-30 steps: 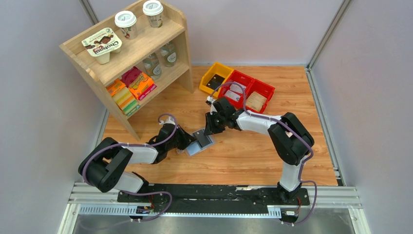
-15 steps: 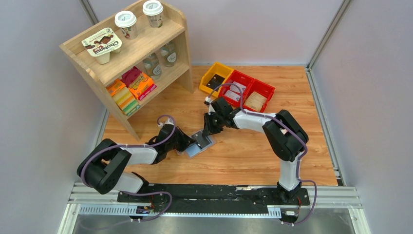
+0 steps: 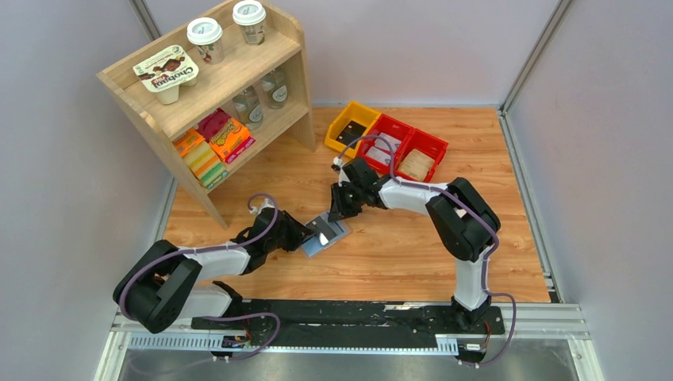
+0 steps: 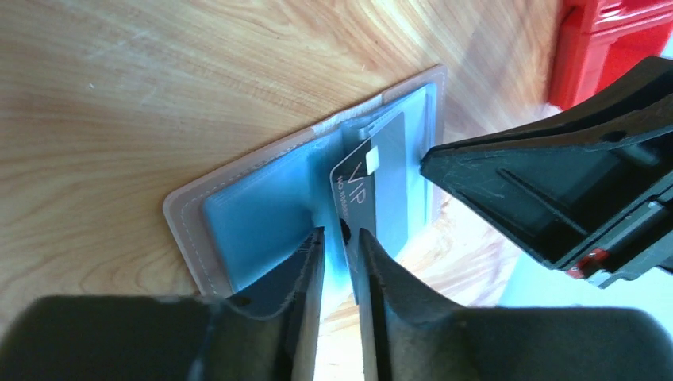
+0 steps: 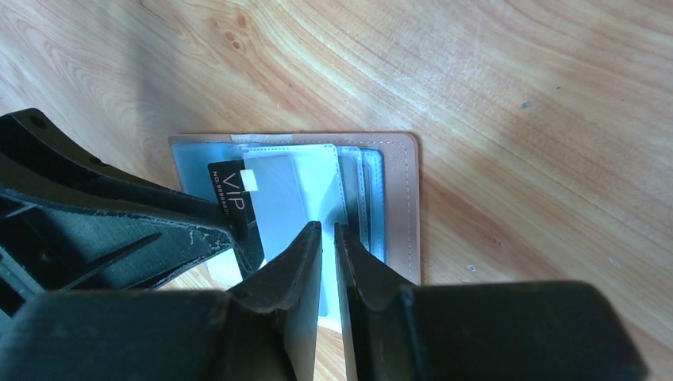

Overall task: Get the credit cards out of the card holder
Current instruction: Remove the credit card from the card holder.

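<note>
Top external view: wooden table (image 3: pixel 413 254), both arms reaching to its middle.
Shelf (image 3: pixel 230 75): wooden, at the far left corner.
Bins (image 3: pixel 432 143): one yellow, two red, at the far edge.
Card holder (image 3: pixel 327 234): open flat at mid-table, between both grippers.
Right gripper (image 5: pixel 328 234): fingers nearly together, pinching a clear leaf of the holder.
Left gripper (image 4: pixel 340 238): fingers a narrow slit apart at the holder's edge; grip cannot be told.
Black card (image 4: pixel 381 190): marked VIP, in the holder, partly under a clear leaf.

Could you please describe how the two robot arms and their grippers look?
Both the left arm and the right arm have black joints and white link covers, with purple cables looping along them. The left gripper and the right gripper each have two black, wedge-shaped fingers with scuffed pale edges.
</note>
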Tool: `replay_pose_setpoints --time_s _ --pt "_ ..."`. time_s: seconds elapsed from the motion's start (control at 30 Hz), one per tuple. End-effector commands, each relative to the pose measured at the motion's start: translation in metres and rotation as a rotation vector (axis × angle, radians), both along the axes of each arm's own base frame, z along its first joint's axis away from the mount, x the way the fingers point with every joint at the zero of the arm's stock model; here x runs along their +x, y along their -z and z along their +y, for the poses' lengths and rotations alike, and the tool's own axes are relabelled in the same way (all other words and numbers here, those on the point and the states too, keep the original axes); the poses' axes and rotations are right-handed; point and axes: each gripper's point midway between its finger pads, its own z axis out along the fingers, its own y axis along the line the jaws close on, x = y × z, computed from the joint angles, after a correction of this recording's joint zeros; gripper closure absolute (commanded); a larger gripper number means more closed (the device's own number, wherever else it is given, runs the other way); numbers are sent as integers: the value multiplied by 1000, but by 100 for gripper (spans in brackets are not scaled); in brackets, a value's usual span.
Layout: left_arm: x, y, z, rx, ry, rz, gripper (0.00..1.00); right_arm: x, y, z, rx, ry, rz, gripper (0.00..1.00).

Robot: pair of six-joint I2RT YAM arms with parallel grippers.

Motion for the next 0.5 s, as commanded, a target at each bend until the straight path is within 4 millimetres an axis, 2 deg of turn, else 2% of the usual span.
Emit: replay_pose_setpoints --time_s 0.0,0.1,0.27,0.47 --pt "-1 5 12 37 -29 4 61 -7 32 -18 -106 18 52 80" --pt "3 4 16 46 -36 -11 54 -7 32 -18 -102 17 53 80" --pt "11 7 21 41 -43 -17 54 -8 32 -17 -98 12 58 80" --pt "22 7 15 16 -17 -35 57 -8 33 -17 -98 11 60 80"
